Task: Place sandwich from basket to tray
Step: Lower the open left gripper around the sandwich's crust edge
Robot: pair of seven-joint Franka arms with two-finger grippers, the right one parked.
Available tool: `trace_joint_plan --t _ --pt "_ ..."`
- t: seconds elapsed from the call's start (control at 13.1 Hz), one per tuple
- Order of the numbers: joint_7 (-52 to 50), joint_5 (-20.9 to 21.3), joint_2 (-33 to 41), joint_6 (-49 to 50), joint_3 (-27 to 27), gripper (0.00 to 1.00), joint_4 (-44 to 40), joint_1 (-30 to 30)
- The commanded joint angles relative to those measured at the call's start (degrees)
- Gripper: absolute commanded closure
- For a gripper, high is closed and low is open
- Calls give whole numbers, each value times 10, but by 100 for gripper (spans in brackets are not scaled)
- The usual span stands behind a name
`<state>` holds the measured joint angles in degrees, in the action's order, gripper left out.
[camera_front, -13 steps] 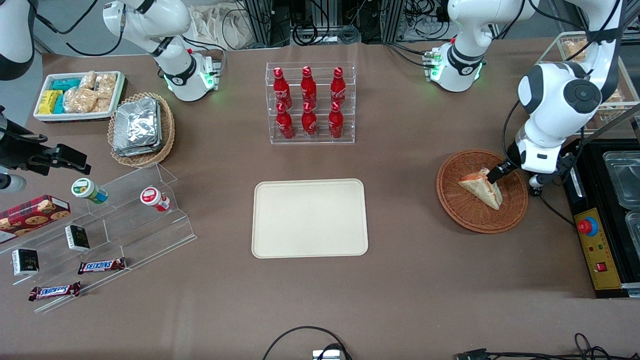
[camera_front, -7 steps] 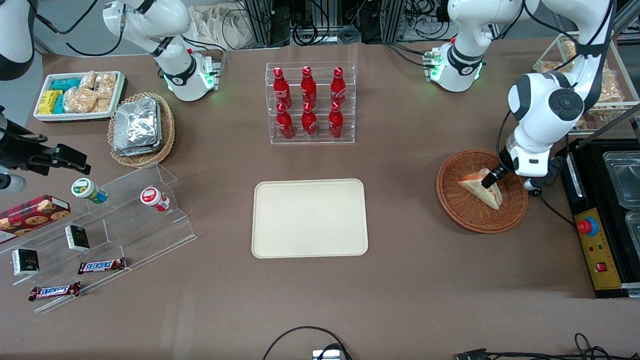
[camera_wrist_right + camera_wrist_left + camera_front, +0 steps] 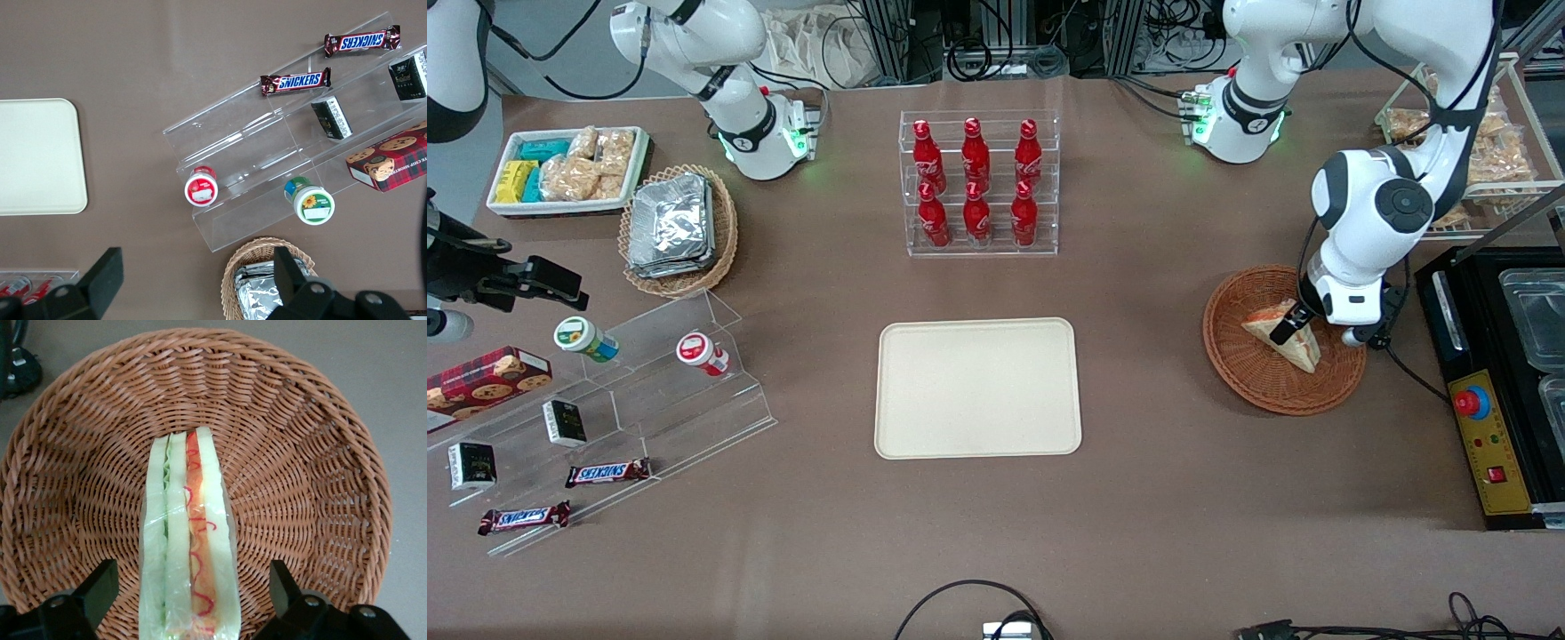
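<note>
The clear-wrapped sandwich (image 3: 1303,349) lies in the round reddish-brown basket (image 3: 1232,356) toward the working arm's end of the table. It is a pale wedge with red, orange and green layers along its edge (image 3: 190,533). My gripper (image 3: 1286,325) hangs just over it, open, one finger (image 3: 100,585) on each side of the wedge and neither touching the wrap. The basket weave (image 3: 300,473) shows all round the sandwich. The cream tray (image 3: 978,388) sits bare at the table's middle and also shows in the right wrist view (image 3: 33,157).
A clear rack of red bottles (image 3: 978,182) stands farther from the front camera than the tray. A black appliance with a red button (image 3: 1472,402) sits beside the basket. A tan basket of foil packs (image 3: 676,227), a white snack bin (image 3: 569,169) and a clear stepped shelf (image 3: 605,418) lie toward the parked arm's end.
My gripper has moved down over the sandwich. The sandwich has not moved.
</note>
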<state>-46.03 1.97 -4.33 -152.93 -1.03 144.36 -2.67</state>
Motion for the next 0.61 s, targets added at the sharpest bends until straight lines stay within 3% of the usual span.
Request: trace_joint_plan --t 0.0,0.15,0.38,0.54 --pt "-12 -2 -4 -25 1 0 14 -1" --pt "-12 -2 -8 -26 1 5 14 -1" --pt "-12 -2 -11 -26 1 58 14 -2" --pt "-12 -2 -11 -26 1 80 14 -13"
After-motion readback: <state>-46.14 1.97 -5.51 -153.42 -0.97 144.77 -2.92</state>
